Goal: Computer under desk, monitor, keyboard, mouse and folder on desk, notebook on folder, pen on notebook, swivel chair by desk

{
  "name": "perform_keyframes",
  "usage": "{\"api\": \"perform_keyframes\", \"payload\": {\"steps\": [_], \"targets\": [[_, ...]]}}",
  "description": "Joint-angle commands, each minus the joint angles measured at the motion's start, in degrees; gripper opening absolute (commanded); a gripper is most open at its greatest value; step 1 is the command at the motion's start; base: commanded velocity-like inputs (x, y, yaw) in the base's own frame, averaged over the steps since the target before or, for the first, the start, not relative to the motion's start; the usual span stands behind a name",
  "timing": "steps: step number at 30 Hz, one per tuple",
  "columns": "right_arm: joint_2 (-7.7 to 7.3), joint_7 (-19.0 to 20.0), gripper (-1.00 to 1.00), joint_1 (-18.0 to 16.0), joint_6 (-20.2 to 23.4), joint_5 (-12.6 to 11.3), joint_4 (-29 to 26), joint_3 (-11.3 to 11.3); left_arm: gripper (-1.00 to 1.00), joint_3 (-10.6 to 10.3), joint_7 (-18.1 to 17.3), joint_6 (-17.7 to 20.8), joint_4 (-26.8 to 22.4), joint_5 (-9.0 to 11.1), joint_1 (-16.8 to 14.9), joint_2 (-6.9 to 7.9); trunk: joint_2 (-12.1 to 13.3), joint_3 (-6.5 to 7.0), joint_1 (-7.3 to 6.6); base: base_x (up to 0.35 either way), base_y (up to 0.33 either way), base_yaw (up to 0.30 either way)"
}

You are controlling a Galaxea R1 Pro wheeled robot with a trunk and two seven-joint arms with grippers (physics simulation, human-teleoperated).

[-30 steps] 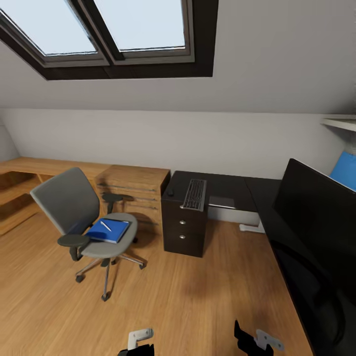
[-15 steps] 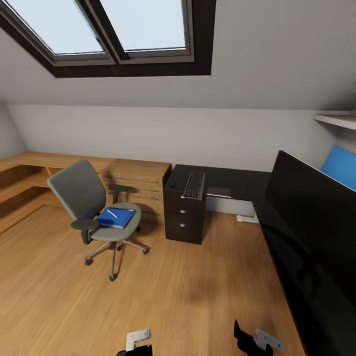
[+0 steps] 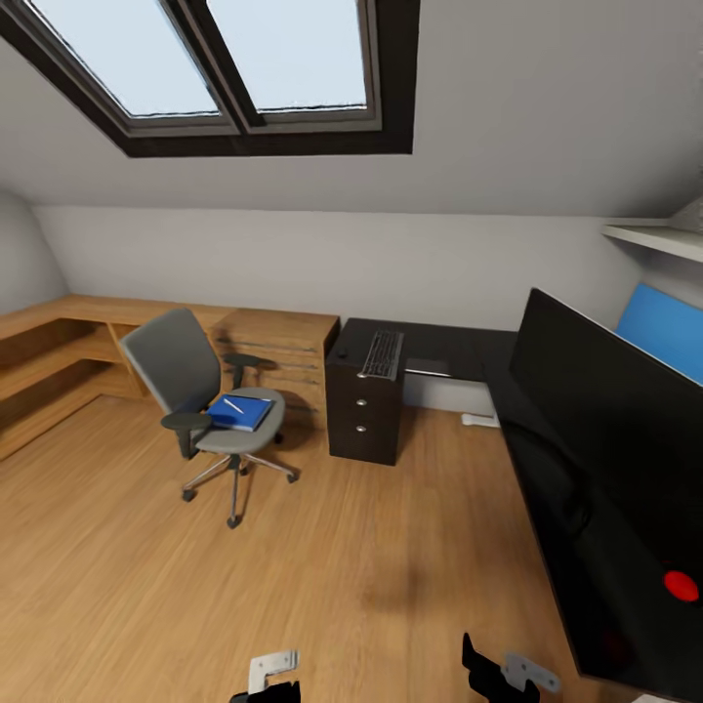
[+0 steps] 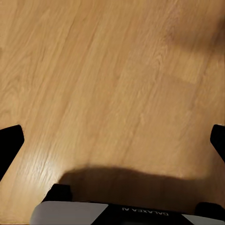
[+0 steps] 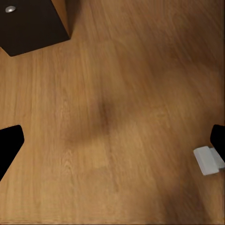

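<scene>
The blue folder (image 3: 240,412) with the white pen (image 3: 232,404) lies on the swivel chair (image 3: 200,395); the keyboard (image 3: 382,353) lies on the black worktop (image 3: 459,353). Both grippers' fingers are spread wide over the oak floor (image 4: 112,84), holding nothing.

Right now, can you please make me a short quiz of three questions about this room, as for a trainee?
1. True or false: the keyboard lies on the floor.
2. What lies on the seat of the chair? A) the mouse B) the blue folder with a white pen on it C) nothing
3. Fill in: the monitor stands on the ____.

Key: 1. False; it lies on a dark surface above the black drawer cabinet. 2. B. 3. desk.
</scene>
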Motion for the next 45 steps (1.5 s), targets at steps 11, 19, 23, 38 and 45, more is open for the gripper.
{"api": "perform_keyframes", "payload": {"steps": [11,19,23,38,45], "targets": [[0.0,0.5,1.0,-0.1,-0.2,-0.6,0.1,-0.2,1.0,-0.5,0.3,-0.2,0.0,0.4,0.0,0.0,4.3,1.89,-2.44,-0.339,0.0,0.0],[0.0,0.6,1.0,0.0,-0.2,-0.5,0.1,-0.2,1.0,-0.6,0.3,-0.2,0.2,0.4,0.0,-0.06,7.6,3.33,-4.19,-0.34,0.0,-0.138],[0.0,0.6,1.0,0.0,-0.2,-0.5,0.1,-0.2,1.0,-0.6,0.3,-0.2,0.3,0.4,0.0,-0.01,9.2,4.05,-5.07,-0.34,0.0,-0.248],[-0.35,0.5,1.0,0.0,-0.2,-0.6,0.1,-0.2,1.0,-0.7,0.3,-0.4,0.3,0.3,0.0,-0.11,11.2,4.94,-6.17,-0.22,-0.024,-0.175],[-0.52,0.4,1.0,0.0,-0.2,-0.6,0.1,-0.1,1.0,-0.7,0.2,-0.7,0.3,0.3,0.0,-0.09,11.2,4.94,-6.17,-0.007,-0.001,-0.007]]}}
